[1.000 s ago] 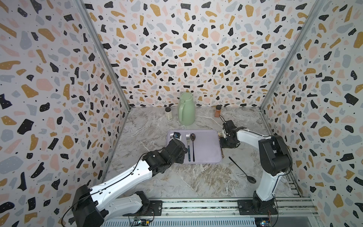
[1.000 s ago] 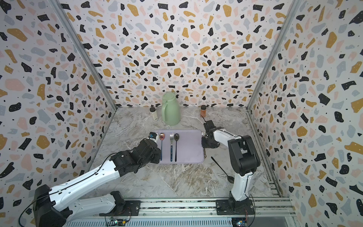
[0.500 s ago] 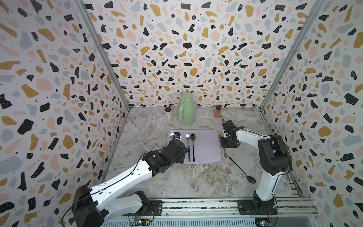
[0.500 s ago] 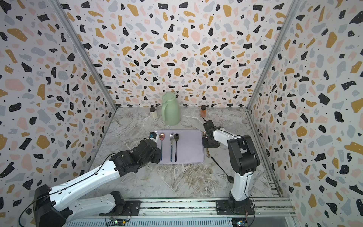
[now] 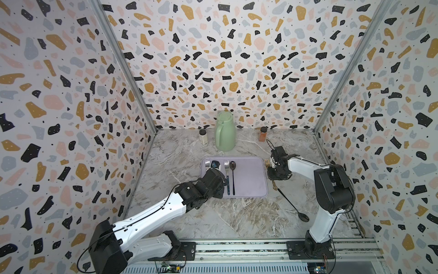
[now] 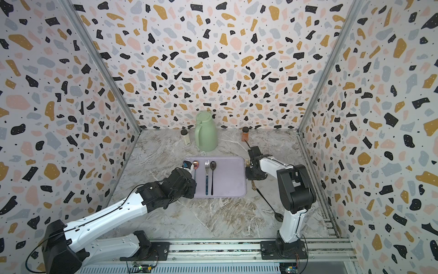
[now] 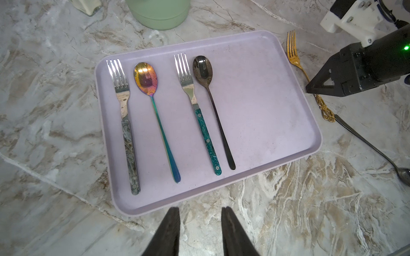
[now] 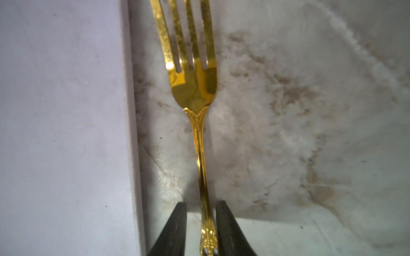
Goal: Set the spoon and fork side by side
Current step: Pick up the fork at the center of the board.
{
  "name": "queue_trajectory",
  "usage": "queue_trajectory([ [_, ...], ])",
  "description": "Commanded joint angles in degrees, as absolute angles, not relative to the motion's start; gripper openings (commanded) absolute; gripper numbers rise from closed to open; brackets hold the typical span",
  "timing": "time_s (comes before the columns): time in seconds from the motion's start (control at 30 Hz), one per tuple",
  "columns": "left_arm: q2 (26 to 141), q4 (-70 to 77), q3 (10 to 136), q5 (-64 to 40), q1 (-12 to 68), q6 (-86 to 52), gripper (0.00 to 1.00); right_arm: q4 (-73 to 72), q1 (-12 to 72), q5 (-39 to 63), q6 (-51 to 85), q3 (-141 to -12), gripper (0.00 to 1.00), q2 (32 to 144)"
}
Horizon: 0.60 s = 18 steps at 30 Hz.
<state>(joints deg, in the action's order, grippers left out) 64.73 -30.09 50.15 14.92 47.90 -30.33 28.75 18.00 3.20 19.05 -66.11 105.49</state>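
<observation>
A gold fork (image 8: 195, 88) lies on the marble just outside the right edge of the lilac tray (image 7: 266, 110); both top views show it (image 5: 267, 162) (image 6: 248, 162). My right gripper (image 8: 201, 205) is down over its handle, one finger on each side. It is open, with a gap still showing beside the handle. A dark spoon (image 5: 290, 202) lies slanted on the table in front of the fork's handle end. On the tray lie two fork-and-spoon pairs. My left gripper (image 7: 200, 209) hangs open and empty at the tray's near edge.
A green jug (image 5: 224, 132) stands at the back, with a pale shaker (image 5: 203, 137) to its left. An orange jar (image 5: 262, 134) stands to the jug's right. Patterned walls close in three sides. The right arm's elbow (image 5: 331, 187) rises beside the dark spoon.
The right gripper's fingers have drawn closer together round the gold fork's handle, and the gripper has edged slightly toward the front. The left arm has shifted slightly to the right.
</observation>
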Motion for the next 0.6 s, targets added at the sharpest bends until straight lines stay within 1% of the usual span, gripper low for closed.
queue_trajectory([
  [0.0,64.6,-28.4,49.5,14.3,47.7,-29.1,0.34,30.3,18.0,2.8,18.7,-68.3,0.17,107.0],
  [0.03,64.6,-28.4,49.4,14.3,47.7,-29.0,0.34,30.8,18.0,2.4,18.6,-68.6,0.11,107.6],
  [0.07,64.5,-28.5,49.3,14.4,47.7,-29.0,0.34,31.1,18.0,1.9,18.8,-68.7,0.09,107.8],
  [0.2,64.0,-28.7,49.2,14.7,47.7,-28.9,0.34,32.5,18.0,0.2,19.2,-69.2,0.06,107.7],
  [0.37,63.3,-28.9,49.3,14.7,47.7,-28.7,0.34,36.8,18.0,-2.0,20.5,-71.2,0.05,104.7],
  [0.47,62.8,-29.4,49.4,14.7,47.7,-28.8,0.34,38.1,18.5,0.2,22.1,-71.8,0.05,101.5],
  [0.53,62.5,-30.0,49.5,15.0,47.7,-28.7,0.34,38.9,20.1,1.9,23.2,-72.0,0.05,99.3],
  [0.57,62.2,-30.4,49.5,15.3,47.7,-28.8,0.34,39.6,21.1,1.3,23.8,-72.2,0.05,98.2],
])
